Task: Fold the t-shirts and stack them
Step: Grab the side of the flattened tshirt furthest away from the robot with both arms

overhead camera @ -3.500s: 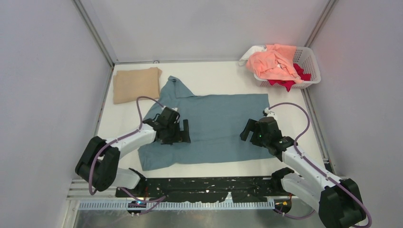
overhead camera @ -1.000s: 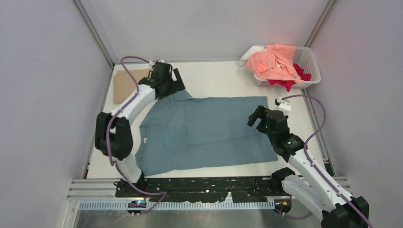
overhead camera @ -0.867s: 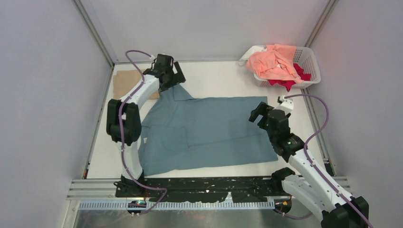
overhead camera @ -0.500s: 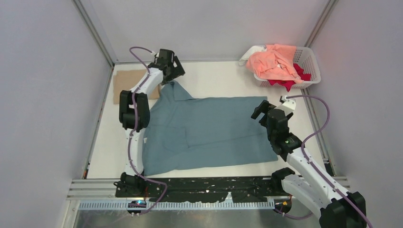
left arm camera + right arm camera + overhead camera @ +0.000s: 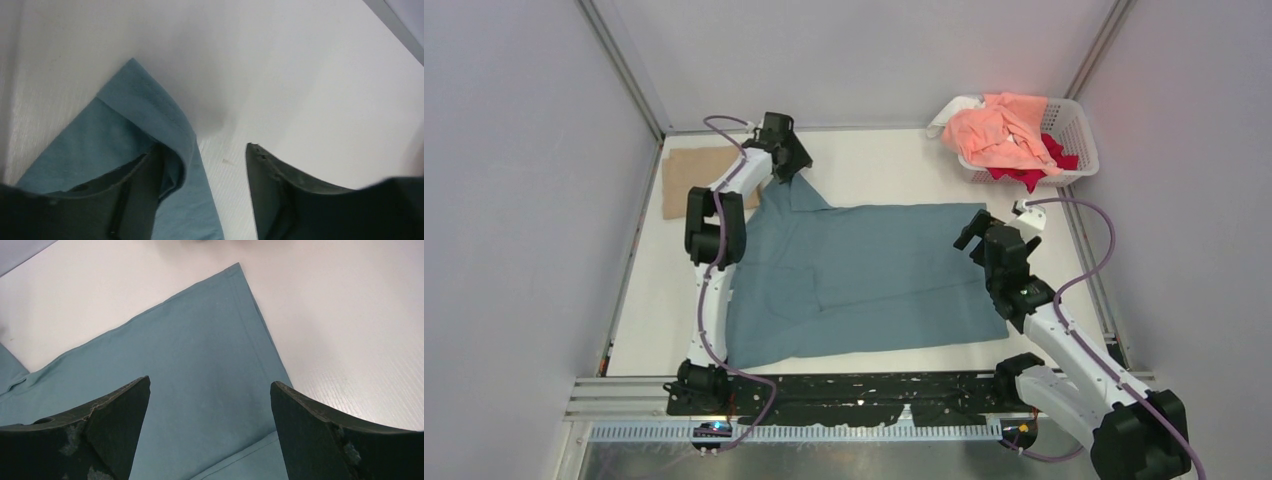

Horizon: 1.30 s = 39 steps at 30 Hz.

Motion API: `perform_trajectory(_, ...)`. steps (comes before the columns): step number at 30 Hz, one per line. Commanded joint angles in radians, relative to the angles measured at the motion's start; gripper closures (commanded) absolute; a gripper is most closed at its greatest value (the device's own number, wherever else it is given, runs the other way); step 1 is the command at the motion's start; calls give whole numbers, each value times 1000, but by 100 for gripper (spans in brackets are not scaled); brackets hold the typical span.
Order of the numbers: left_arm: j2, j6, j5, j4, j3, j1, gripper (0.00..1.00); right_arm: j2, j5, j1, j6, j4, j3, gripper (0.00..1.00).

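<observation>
Left gripper (image 5: 202, 150) now over teal t-shirt (image 5: 145, 110)

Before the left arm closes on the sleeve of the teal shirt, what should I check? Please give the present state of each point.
1. Left jaws open: ok, wide gap.
2. Sleeve hem of the teal shirt inside that gap: ok, it lies beside one finger.
3. Right jaws open: ok, above the shirt's right edge.
4. Tan shirt free of the left arm: cannot tell, the arm hides its corner.
5. Basket apart from the right arm: ok.
</observation>
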State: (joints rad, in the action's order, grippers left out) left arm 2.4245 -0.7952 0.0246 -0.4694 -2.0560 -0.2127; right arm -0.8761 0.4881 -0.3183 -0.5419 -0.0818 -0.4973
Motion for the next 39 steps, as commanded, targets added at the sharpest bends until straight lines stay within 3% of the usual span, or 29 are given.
perform_trajectory(1,6,-52,-11,-1,-67,11,48,-8,20,13,-28,49,-21,5)
perform_trajectory(8,-3,-81,-20,-35,-47,17,100,-72,18,29,-44,45,-61,5)
perform_trajectory(12,-48,-80,-14,-46,-4,17,100,-158,21,34,-55,23,-118,5)
perform_trajectory(18,-148,-84,15,-41,102,14,100,-443,23,40,23,-121,-382,5)
perform_trajectory(23,-200,-96,43,-132,114,5,100,-805,-27,80,76,-411,-777,2)
perform_trajectory(30,-265,-104,108,-235,152,-23,100,-1209,68,84,94,-715,-1241,4)
perform_trajectory(39,-342,-107,86,-185,273,-29,100,-1390,60,84,37,-800,-1427,4)
